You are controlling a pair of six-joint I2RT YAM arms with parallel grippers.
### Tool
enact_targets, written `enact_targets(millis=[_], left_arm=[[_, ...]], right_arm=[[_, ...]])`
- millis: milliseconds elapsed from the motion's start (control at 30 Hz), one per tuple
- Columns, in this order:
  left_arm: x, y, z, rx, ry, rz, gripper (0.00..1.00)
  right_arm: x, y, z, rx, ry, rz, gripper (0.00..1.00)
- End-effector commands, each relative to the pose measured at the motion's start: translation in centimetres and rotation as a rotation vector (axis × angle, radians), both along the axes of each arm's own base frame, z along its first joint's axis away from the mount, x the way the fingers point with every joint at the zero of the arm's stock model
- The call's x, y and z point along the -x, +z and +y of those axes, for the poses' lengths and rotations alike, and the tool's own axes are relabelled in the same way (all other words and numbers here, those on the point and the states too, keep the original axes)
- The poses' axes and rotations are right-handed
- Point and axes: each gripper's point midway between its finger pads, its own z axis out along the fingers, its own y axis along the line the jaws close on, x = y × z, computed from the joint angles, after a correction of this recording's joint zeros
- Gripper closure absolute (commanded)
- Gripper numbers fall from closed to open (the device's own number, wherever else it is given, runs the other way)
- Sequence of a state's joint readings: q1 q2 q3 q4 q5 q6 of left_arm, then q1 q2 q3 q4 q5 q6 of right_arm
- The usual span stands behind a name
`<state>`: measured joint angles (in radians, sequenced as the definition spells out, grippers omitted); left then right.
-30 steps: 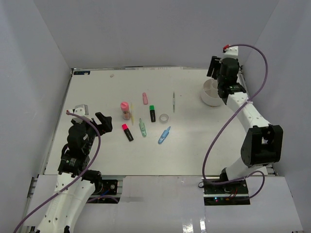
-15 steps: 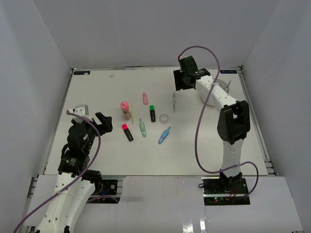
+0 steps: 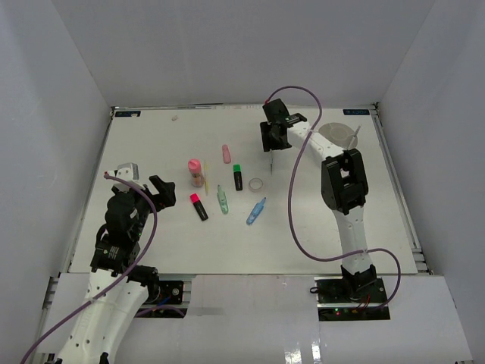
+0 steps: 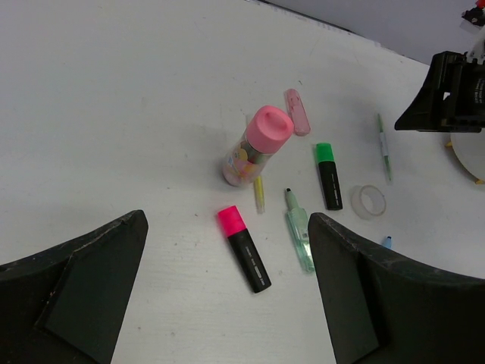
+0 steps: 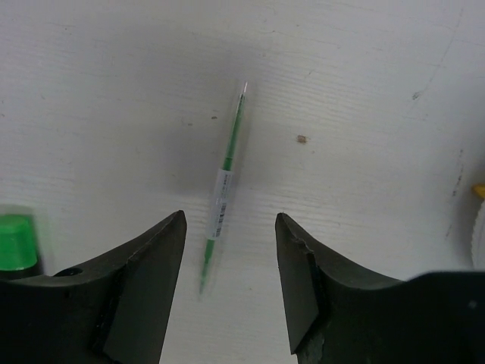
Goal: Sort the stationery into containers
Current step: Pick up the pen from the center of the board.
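– Overhead, what lay round the thin green pencil [image 5: 224,189]?
– It lay alone toward the far edge of the desk [image 3: 151,144], lengthwise between the jaws of the right gripper [image 3: 272,145], which stood apart on either side without touching it. Its nearest neighbours were the tape ring [image 3: 256,184] and the green-capped highlighter [image 3: 238,177], both toward the near left; the pink eraser [image 3: 226,154] lay further left. The glue stick [image 3: 195,171] stood upright with a yellow pencil [image 3: 204,184] just beside it. The pink-capped highlighter [image 3: 198,206], pale green pen [image 3: 222,199] and blue pen [image 3: 256,211] lay nearer the desk's middle.
– And the room for moving?
– Bare desk ran along the left, near and right edges. The white tub [image 3: 339,134] sat by the far right corner, partly hidden by the right arm, which rose from its base at the near edge and reached across the tub to the pencil. The left gripper [image 3: 144,182] hung near the left edge, jaws spread wide and holding nothing, with its arm folded close above its base.
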<state>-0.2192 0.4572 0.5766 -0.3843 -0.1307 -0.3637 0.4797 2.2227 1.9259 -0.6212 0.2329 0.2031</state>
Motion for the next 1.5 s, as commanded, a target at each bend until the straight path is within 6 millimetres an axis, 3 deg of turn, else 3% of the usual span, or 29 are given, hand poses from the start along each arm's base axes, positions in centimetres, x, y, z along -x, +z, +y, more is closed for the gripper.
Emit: enact_targets(millis=[0, 300, 767, 1067, 1233, 1367, 1433, 1467], left_arm=[[0.0, -0.3, -0.3, -0.002, -0.016, 0.007, 0.02], [0.0, -0.3, -0.3, -0.002, -0.018, 0.007, 0.02], [0.0, -0.3, -0.4, 0.0, -0.022, 0.006, 0.02], [0.0, -0.3, -0.4, -0.003, -0.023, 0.008, 0.02], [0.0, -0.4, -0.5, -0.002, -0.024, 0.012, 0.02], [0.0, -0.3, -0.4, -0.003, -0.021, 0.008, 0.02], [0.0, -0.3, -0.3, -0.003, -0.02, 0.007, 0.02], [0.0, -0.3, -0.3, -0.003, -0.02, 0.008, 0.02]], right_arm=[[-1.8, 0.1, 0.5, -0.018, -0.048, -0.043, 0.43], [-2.8, -2.5, 0.5, -0.008, -0.108, -0.036, 0.5], [-3.5, -5.0, 1.0, -0.02, -0.117, -0.046, 0.56], [-3.1, -6.3, 0.5, 0.008, -0.124, -0.024, 0.7], [-2.3, -4.9, -0.6, 0.034, -0.128, -0.039, 0.92], [-1.5, -2.3, -1.6, 0.049, -0.125, -0.076, 0.92], [-1.4, 1.0, -2.3, 0.025, -0.135, -0.136, 0.92], [-0.5, 0.6, -3.2, 0.036, -0.136, -0.126, 0.92]])
